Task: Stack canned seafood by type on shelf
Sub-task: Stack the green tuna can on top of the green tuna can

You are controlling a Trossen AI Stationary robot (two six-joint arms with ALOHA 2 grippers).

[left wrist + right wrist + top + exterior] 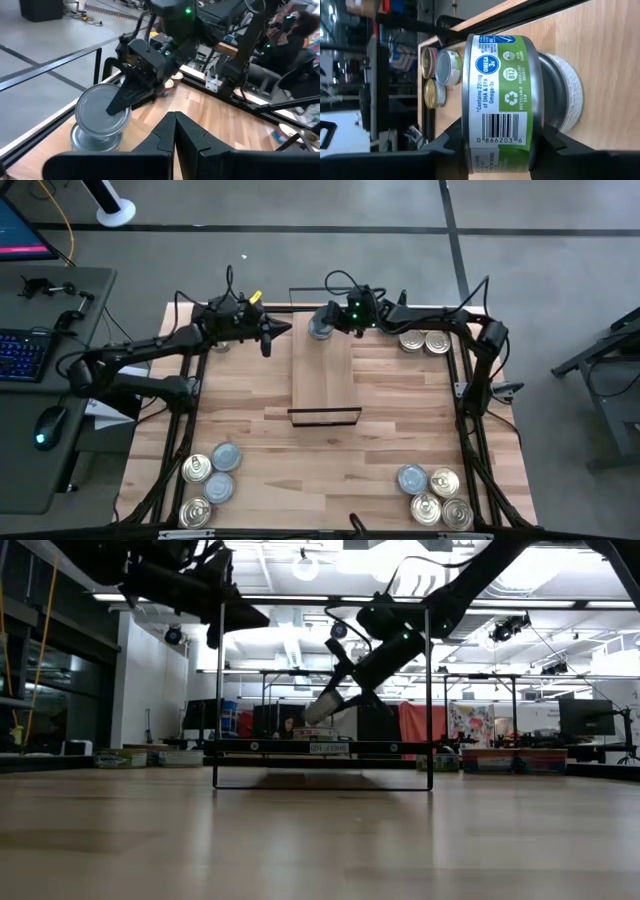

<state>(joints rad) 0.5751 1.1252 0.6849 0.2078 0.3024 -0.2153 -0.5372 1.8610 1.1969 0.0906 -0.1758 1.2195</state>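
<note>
Green-labelled tin (500, 95) sits clamped between your right end effector's (322, 323) fingers, tilted just above another tin (560, 92) at the shelf's (325, 375) far end. Your left end effector (283, 332) hangs just beside the shelf, fingers pressed together, holding nothing. Other tins (212, 476) wait in the worktop's (380, 450) corners.

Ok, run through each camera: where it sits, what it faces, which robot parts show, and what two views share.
High: overhead, looking down on the shelf; both arms show.
Low: table height, facing the room through the shelf's wire frame; arms enter from above.
Left wrist: behind the shut left gripper, facing the right gripper on the silver tin.
Right wrist: looks past its own fingers at that tin, held tilted over another tin.
Both wrist views share these two tins.
</note>
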